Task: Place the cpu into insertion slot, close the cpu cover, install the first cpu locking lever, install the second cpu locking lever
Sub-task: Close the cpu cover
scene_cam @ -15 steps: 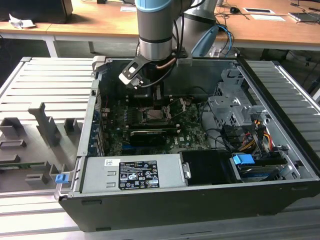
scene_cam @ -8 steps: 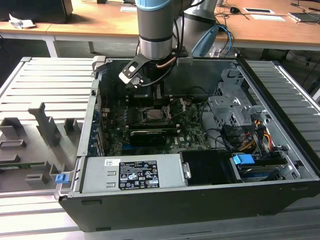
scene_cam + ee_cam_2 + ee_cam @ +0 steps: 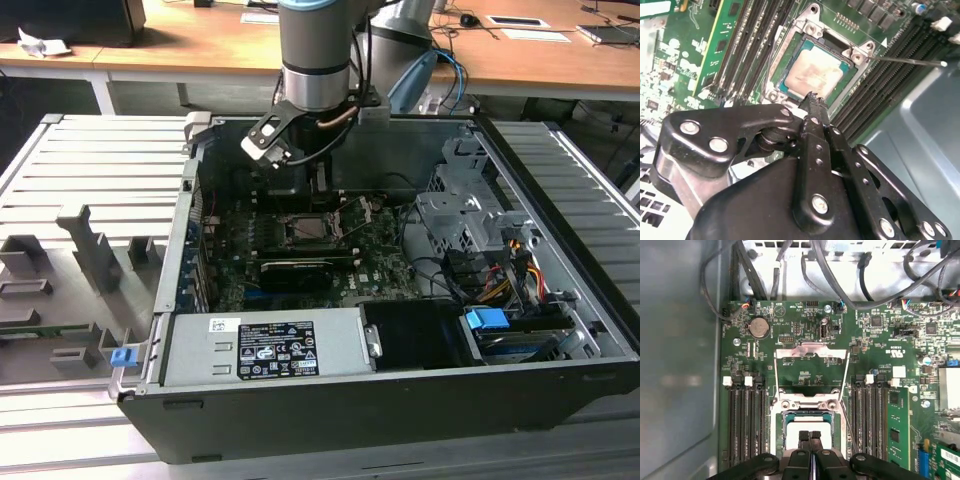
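A grey slatted table (image 3: 90, 160) carries one open case (image 3: 400, 420). Wooden desks (image 3: 200, 45) stand beyond it, at twelve o'clock in the exterior view. In the second wrist view the gripper (image 3: 814, 100), its two fingers pressed together and empty, hangs just over one cpu (image 3: 812, 72) seated in the slot (image 3: 858, 54). One lever rod (image 3: 910, 62) juts out beside the slot. Farther off, in the first wrist view, one cover (image 3: 811, 353) stands open. The fingers hide the cpu's near edge.
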`<state>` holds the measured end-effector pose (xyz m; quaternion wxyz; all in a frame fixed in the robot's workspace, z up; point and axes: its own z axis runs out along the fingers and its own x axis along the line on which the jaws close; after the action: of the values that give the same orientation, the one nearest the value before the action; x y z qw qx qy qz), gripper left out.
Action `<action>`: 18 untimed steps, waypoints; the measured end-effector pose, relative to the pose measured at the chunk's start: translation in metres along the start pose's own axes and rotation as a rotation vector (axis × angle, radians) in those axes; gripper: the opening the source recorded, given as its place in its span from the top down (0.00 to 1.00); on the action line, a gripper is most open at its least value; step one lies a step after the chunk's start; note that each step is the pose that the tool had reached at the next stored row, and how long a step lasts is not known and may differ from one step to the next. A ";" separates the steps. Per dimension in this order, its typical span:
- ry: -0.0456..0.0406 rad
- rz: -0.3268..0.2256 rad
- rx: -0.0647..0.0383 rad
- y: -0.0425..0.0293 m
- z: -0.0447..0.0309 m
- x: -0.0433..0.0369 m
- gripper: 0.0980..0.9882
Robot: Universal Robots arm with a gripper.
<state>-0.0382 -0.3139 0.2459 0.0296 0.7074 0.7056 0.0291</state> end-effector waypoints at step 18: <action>0.0002 0.000 0.001 0.0245 -0.0174 0.0016 0.99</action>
<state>-0.0153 -0.3124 0.2652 0.0291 0.7074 0.7057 0.0288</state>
